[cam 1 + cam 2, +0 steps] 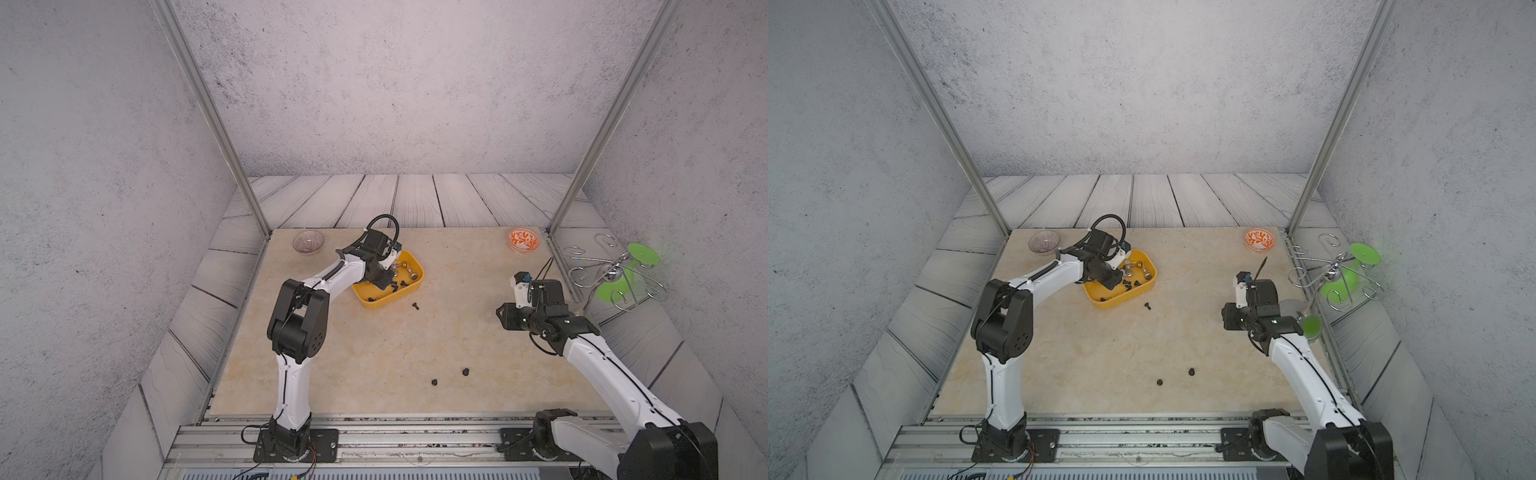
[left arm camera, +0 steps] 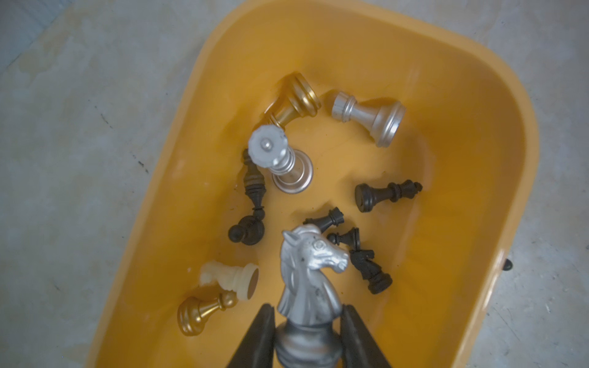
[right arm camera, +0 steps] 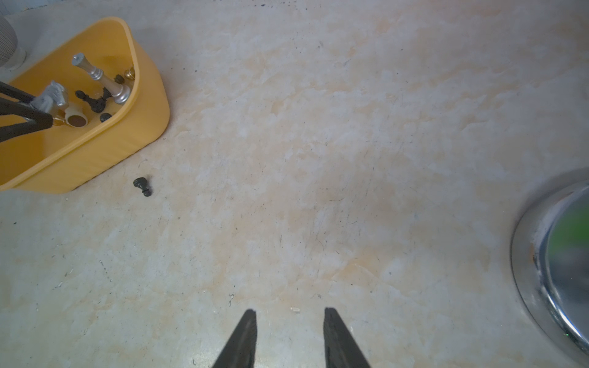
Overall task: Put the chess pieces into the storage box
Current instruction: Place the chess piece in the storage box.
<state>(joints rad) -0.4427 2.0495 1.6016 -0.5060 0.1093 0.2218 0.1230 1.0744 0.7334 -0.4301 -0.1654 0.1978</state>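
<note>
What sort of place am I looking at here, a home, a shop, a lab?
Most likely a robot lab test cell: two arms bolted to an aluminium rail, backdrop panels on metal frame posts, and a marble-look tabletop staged with props like the storage box.

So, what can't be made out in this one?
Silver knight base: cut off by the frame edge, left wrist view, between left gripper fingers.
Two black pieces at the table front: too small to name, both top views.
Storage box interior: partly behind the left arm, both top views.
Shiny metal rim: blurred, cut off, right wrist view.
</note>
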